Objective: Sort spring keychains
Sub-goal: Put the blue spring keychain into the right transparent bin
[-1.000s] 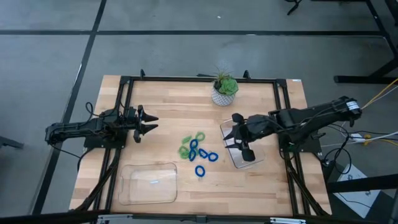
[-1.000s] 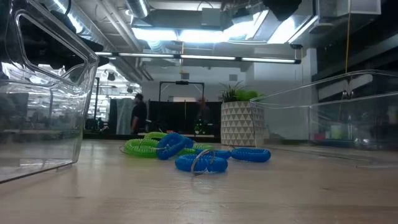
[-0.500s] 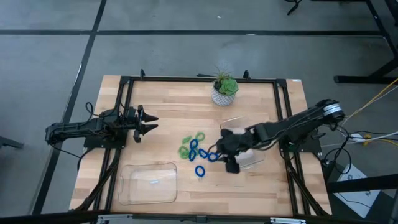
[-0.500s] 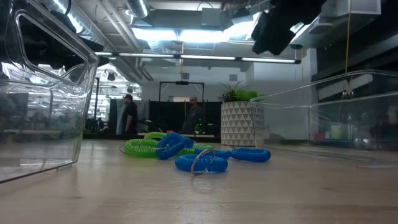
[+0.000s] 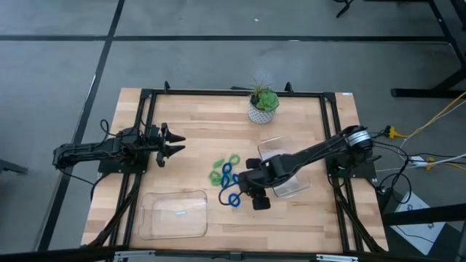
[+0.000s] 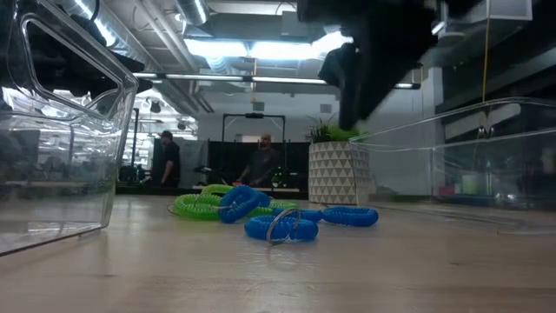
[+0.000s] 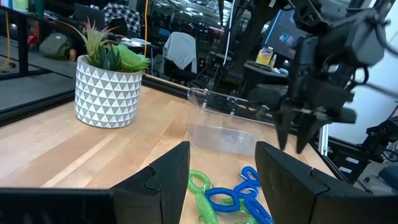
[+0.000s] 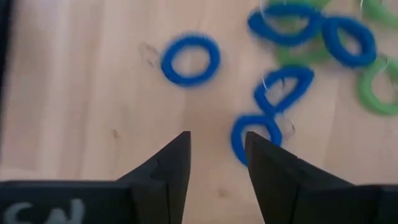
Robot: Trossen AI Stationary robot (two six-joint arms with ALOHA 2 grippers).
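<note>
Our right gripper (image 5: 249, 191) hangs above the right edge of the pile, its two fingers (image 8: 168, 163) spread a little with nothing between them. In the right wrist view bare wood shows through the gap; one blue ring (image 8: 190, 59) lies apart beyond the fingertips, and another blue ring (image 8: 256, 135) sits just beside one finger, untouched.

Our left gripper (image 5: 175, 145) waits well to the left of the pile, above the table's left side, its fingers (image 7: 163, 174) partly open and empty.

Counting the spring keychains (image 5: 229, 177): in the right wrist view we see five blue loops, and green loops that run off the picture's edge. From above we make out about three green ones, clustered on the far-left side of the group, though they overlap and we cannot be sure of the number. The whole group lies on the wooden table (image 5: 189, 124) near its middle.

We count two clear trays: one (image 5: 175, 215) at the near left, one (image 5: 287, 149) to the right of the pile, partly under the right arm. One potted plant (image 5: 263, 105) stands at the far edge.
</note>
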